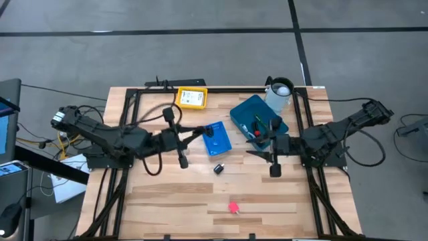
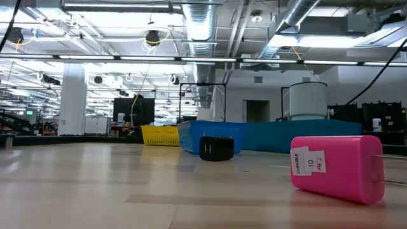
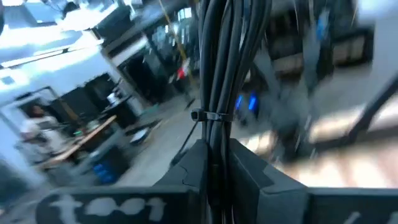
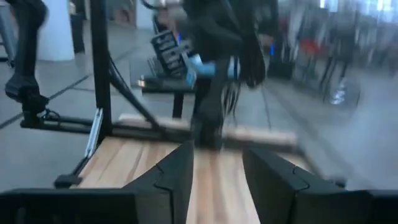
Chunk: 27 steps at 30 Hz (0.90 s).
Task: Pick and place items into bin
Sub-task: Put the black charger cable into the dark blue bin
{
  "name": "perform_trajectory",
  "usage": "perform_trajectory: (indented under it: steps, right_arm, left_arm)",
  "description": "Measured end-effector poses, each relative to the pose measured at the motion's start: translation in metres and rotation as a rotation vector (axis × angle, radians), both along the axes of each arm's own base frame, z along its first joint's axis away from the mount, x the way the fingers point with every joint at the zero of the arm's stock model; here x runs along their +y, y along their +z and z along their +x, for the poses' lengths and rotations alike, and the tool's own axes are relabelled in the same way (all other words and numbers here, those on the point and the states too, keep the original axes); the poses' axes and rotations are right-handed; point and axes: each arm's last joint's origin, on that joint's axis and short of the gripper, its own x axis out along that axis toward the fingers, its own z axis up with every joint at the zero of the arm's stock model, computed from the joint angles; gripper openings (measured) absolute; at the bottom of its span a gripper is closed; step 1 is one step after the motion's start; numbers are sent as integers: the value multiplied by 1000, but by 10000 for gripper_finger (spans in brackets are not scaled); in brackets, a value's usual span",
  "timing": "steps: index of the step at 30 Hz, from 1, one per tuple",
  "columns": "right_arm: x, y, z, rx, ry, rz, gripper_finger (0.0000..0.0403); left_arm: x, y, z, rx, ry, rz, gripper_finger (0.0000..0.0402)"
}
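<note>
The right claw (image 1: 257, 153) is hanging over the right half of the worktop (image 1: 174, 201), just near of the bin (image 1: 249, 110), and it is standing released: in its own wrist view the two dark fingers (image 4: 177, 171) are sitting apart with bare wood showing between them and nothing in their grip. The left claw (image 1: 198, 132) is reaching in from the left towards the middle of the worktop, right beside the left edge of a blue basket (image 1: 217, 138). It is not touching that basket, and it is clenched, though its wrist view is giving only a blur of cables.

The blue basket is lying flat between the two claws, close to the left of the bin. The bin is a shallow blue tray sitting at an angle towards the far right of the worktop, and a few thin sticks (image 1: 257, 126), green and red among them, are lying inside it at its near end. A white cup (image 1: 279, 94) is standing just beyond the bin's far right corner. A yellow box (image 1: 192, 98) is lying at the far edge, left of the bin.

Nearer, a small black piece (image 1: 219, 169) is resting on the bare wood just near of the basket. Well apart from all of these, a pink block (image 1: 234, 207) with a white label is lying alone close to the near edge.
</note>
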Motion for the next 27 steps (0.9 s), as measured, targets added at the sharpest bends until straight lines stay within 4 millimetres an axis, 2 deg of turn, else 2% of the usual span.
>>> perform_trajectory:
  steps: [6, 12, 20, 27]
  right_arm:
    - [5, 16, -1, -158, 77, -159, 132]
    - [3, 18, 0, -179, 75, -220, 140]
    - [-2, 17, 8, -196, 77, -209, 204]
    - [-1, 12, 24, -194, 51, -210, 244]
  left_arm:
    - [7, 10, 5, -173, -132, -212, 24]
    - [5, 0, 20, -188, -175, -330, 25]
    - [-2, -18, 46, -198, -177, -339, 26]
    - [0, -27, 56, -204, -187, -369, 26]
